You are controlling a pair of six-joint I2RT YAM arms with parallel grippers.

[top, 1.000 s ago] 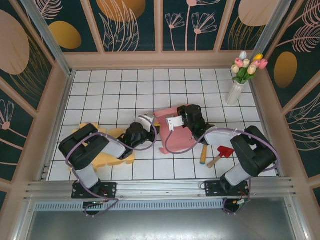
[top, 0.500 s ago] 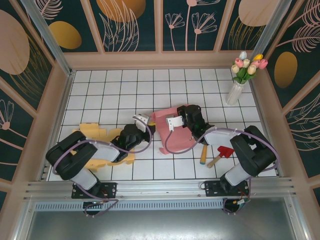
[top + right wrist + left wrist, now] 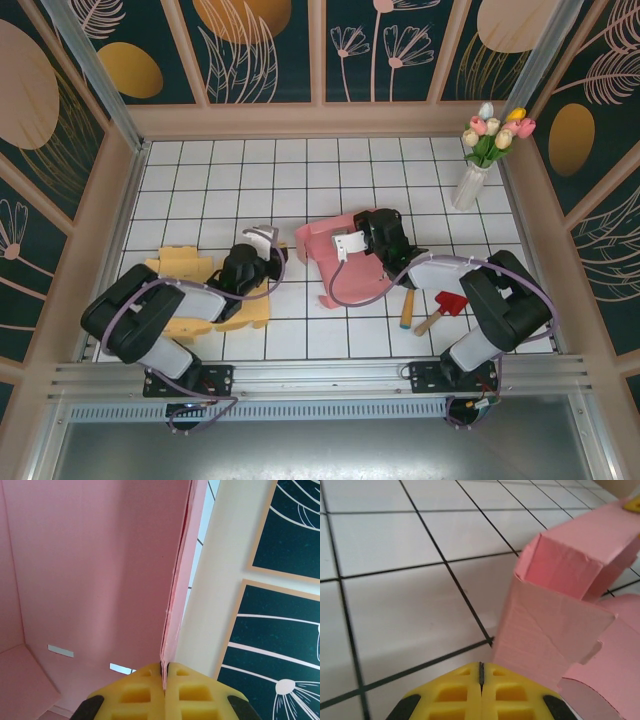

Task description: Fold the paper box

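Observation:
The pink paper box (image 3: 350, 275) lies partly folded in the middle of the tiled floor, with its walls raised. My right gripper (image 3: 345, 255) is shut on the upper edge of one wall; in the right wrist view that thin pink wall (image 3: 175, 605) runs straight into the closed yellow fingertips (image 3: 150, 680). My left gripper (image 3: 275, 262) sits a short way left of the box, shut and holding nothing. In the left wrist view its fingertips (image 3: 455, 685) press together, and the box's corner and side flap (image 3: 555, 625) stand just ahead to the right, apart from them.
Flat yellow cardboard pieces (image 3: 190, 290) lie under the left arm. A red toy hammer (image 3: 445, 308) and a wooden-handled tool (image 3: 408, 308) lie right of the box. A vase of tulips (image 3: 472, 175) stands at the back right. Panel walls enclose the floor.
My left gripper has drawn back leftward from the box's left side, staying shut. The right gripper and its hold on the box wall are unchanged.

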